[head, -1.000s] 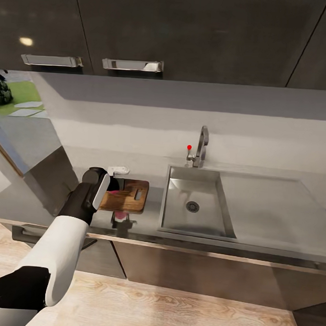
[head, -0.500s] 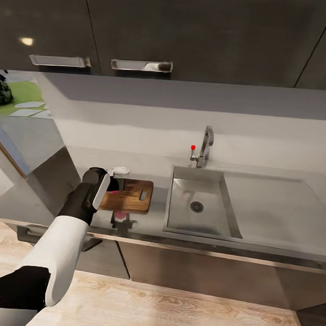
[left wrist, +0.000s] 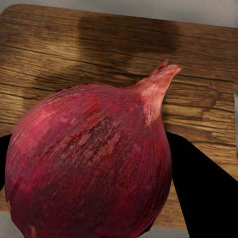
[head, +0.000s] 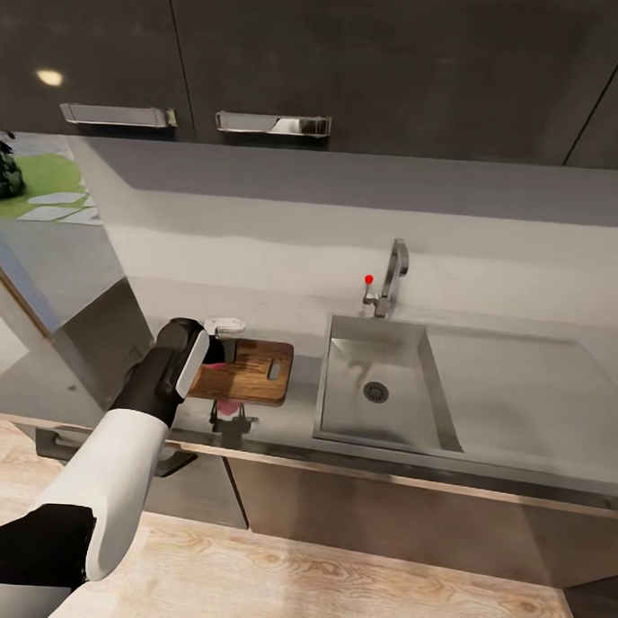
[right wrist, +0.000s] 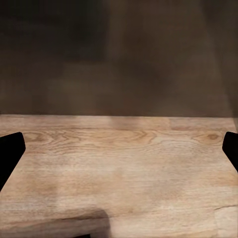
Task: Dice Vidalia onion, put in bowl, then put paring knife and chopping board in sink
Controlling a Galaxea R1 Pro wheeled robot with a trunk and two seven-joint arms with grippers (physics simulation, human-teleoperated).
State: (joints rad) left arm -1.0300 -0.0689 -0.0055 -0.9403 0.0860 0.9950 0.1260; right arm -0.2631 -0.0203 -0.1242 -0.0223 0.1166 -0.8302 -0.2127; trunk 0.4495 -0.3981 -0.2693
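My left gripper (left wrist: 89,168) is shut on a red-purple onion (left wrist: 94,158), whose pointed stem tip (left wrist: 161,74) sticks up. It hangs just above the wooden chopping board (left wrist: 124,49). In the head view the left arm reaches to the board (head: 252,371) on the counter, and the onion (head: 218,365) shows pink beside the wrist. The steel sink (head: 377,393) lies right of the board, its basin bare down to the drain. My right gripper (right wrist: 119,153) is open over wooden floor. A small white object (head: 224,324), too small to identify, sits behind the board.
A faucet (head: 391,277) with a red knob stands behind the sink. A drainboard (head: 521,390) extends to the sink's right. Dark upper cabinets (head: 266,64) hang overhead. A steel appliance (head: 68,271) stands at the counter's left end.
The camera has shifted slightly, so the board and sink sit a little further right in the picture. The left gripper still holds the onion over the board.
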